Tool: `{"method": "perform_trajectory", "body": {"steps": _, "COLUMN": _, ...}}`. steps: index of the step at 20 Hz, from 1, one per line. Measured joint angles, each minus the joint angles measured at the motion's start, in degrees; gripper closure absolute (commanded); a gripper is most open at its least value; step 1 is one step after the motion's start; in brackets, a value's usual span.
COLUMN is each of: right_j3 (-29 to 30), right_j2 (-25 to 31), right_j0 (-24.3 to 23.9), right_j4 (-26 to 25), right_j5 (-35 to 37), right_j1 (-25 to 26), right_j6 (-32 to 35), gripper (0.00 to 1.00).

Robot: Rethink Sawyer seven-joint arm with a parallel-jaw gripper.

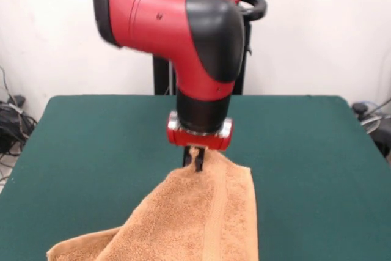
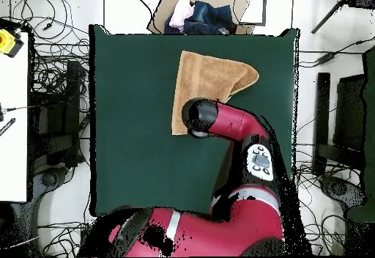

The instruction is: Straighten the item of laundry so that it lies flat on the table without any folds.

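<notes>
The orange-tan towel [image 1: 201, 218] lies on the green table [image 1: 91, 151] near its front edge. Its far edge is pulled up into a peak, and one side is folded over along a diagonal. My gripper [image 1: 195, 159] is shut on that raised peak, just under the red wrist ring. From overhead, the towel [image 2: 212, 75] spreads toward the table's [image 2: 132, 123] top edge. There the arm's wrist covers the towel's lower part and hides the gripper.
In the overhead view, a cardboard box with clothes [image 2: 201, 13] sits beyond the table's top edge. Cables lie on the floor all round. A white bench [image 2: 13, 108] stands at the left. The arm's black pedestal [image 1: 162, 74] rises behind the table.
</notes>
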Motion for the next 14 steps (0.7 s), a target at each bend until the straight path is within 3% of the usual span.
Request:
{"method": "perform_trajectory", "body": {"steps": 6, "right_j3": 3.9, "right_j2": -0.1, "right_j0": 1.6, "right_j4": 0.0, "right_j5": 0.0, "right_j1": -4.1, "right_j6": 0.0, "gripper": 1.0}}
{"method": "perform_trajectory", "body": {"steps": 14, "right_j3": 8.4, "right_j2": -0.7, "right_j0": 1.1, "right_j4": -0.9, "right_j5": -4.1, "right_j1": -3.8, "right_j6": 0.0, "gripper": 1.0}}
